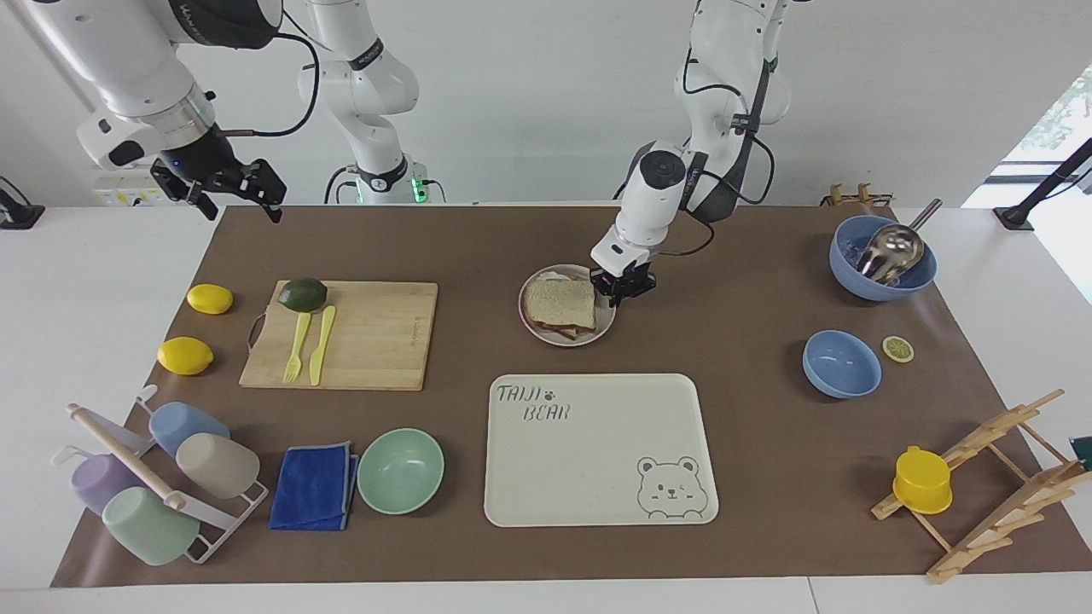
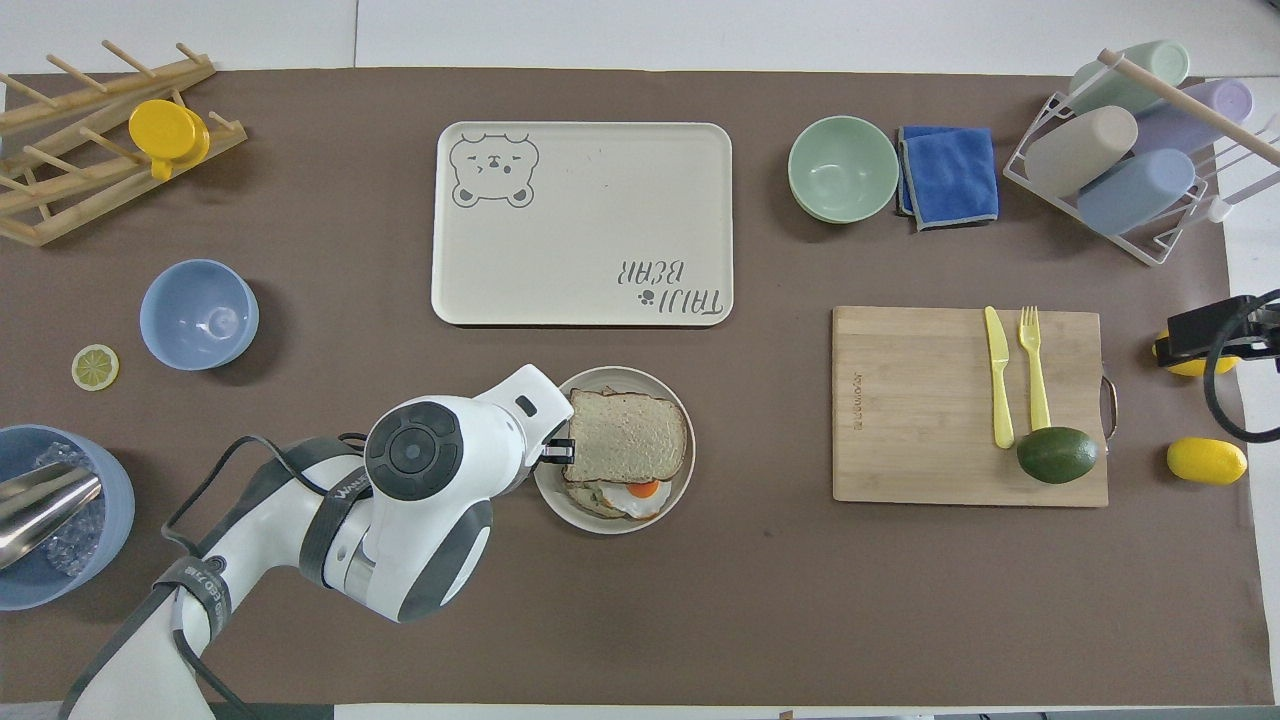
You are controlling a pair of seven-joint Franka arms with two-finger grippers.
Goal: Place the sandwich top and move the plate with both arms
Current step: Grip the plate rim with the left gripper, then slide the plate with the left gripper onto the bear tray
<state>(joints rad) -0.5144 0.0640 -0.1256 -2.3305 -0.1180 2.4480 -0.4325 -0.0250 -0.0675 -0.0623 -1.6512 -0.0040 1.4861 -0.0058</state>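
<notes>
Pinching the plate [image 1: 607, 322] rim, your left gripper [image 1: 624, 289], bread top [image 1: 560, 298] on the egg toast [image 2: 628, 493], right gripper [image 1: 229, 189] open over the table's corner.

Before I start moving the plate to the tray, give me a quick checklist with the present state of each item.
1. Bread top on the sandwich: ok, it lies on the egg toast, skewed so the egg shows.
2. Left claw on the plate: ok, shut at the rim toward the left arm's end.
3. Right claw on the plate: not ok, it is open and raised at the right arm's end of the table.
4. Tray: ok, nothing on it.
5. Path from plate to tray: ok, only bare mat between them.
6. Plate lifted: not yet.
</notes>
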